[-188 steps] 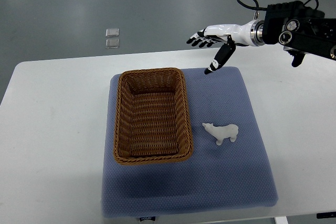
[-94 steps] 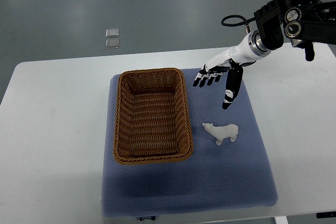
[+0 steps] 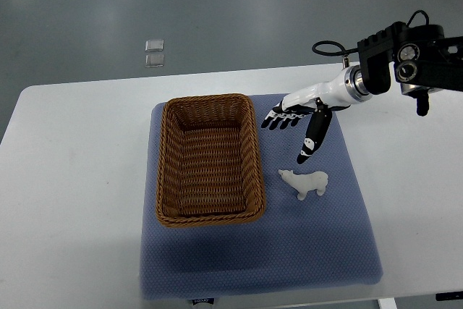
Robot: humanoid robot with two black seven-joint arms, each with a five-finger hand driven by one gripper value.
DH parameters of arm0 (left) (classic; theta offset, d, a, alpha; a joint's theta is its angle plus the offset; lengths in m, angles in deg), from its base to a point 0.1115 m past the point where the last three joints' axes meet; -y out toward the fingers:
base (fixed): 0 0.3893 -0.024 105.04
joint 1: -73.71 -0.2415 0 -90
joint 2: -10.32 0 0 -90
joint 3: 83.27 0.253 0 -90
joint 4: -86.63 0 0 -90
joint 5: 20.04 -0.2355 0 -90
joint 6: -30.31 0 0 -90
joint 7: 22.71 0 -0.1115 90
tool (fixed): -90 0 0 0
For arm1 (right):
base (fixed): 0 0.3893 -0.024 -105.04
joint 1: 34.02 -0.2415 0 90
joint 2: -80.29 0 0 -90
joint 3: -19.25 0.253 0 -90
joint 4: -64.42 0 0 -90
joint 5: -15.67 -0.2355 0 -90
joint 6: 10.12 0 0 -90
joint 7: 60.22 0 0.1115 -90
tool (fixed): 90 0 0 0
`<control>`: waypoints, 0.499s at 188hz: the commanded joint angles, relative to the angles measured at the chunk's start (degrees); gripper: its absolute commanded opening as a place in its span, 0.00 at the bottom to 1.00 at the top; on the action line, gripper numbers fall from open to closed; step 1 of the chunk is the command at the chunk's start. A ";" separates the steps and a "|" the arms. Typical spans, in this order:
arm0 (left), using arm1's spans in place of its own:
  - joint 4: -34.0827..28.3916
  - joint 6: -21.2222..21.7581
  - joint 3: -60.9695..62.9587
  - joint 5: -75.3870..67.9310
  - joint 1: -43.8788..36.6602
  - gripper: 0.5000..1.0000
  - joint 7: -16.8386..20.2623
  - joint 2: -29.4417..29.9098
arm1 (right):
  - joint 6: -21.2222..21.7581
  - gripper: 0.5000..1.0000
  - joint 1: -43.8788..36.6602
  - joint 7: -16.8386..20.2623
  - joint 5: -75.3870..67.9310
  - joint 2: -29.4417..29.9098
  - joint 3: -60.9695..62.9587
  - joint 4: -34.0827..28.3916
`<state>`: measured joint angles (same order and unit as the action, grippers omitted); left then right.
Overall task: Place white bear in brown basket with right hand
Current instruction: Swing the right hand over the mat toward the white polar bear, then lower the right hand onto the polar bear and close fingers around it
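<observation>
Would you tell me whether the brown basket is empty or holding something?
Empty: the brown basket shows only bare weave; the white bear lies outside it.

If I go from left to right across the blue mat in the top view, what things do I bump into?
Brown wicker basket → white bear. The right hand hovers open above the mat, overlapping the bear's span from left to right, so it has no clear place in the order.

The right hand (image 3: 295, 122) reaches in from the right, fingers spread, thumb pointing down.
</observation>
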<state>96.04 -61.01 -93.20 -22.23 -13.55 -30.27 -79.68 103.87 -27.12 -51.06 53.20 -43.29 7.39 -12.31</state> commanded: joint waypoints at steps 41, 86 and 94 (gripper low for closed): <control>-0.18 0.00 0.00 0.00 -0.02 1.00 0.00 0.00 | -5.36 0.86 7.77 -0.72 0.62 -3.43 2.45 -2.29; -0.44 0.00 0.00 0.00 -0.02 1.00 0.00 0.00 | -7.82 0.86 11.99 -2.13 1.05 -3.34 4.12 -2.55; -0.53 0.00 0.00 0.00 -0.02 1.00 0.00 0.00 | -8.00 0.85 12.96 -2.22 1.84 -3.34 4.65 -2.64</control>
<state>95.66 -61.00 -93.21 -22.23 -13.56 -30.27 -79.68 96.47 -16.27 -52.95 54.00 -46.73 10.65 -14.88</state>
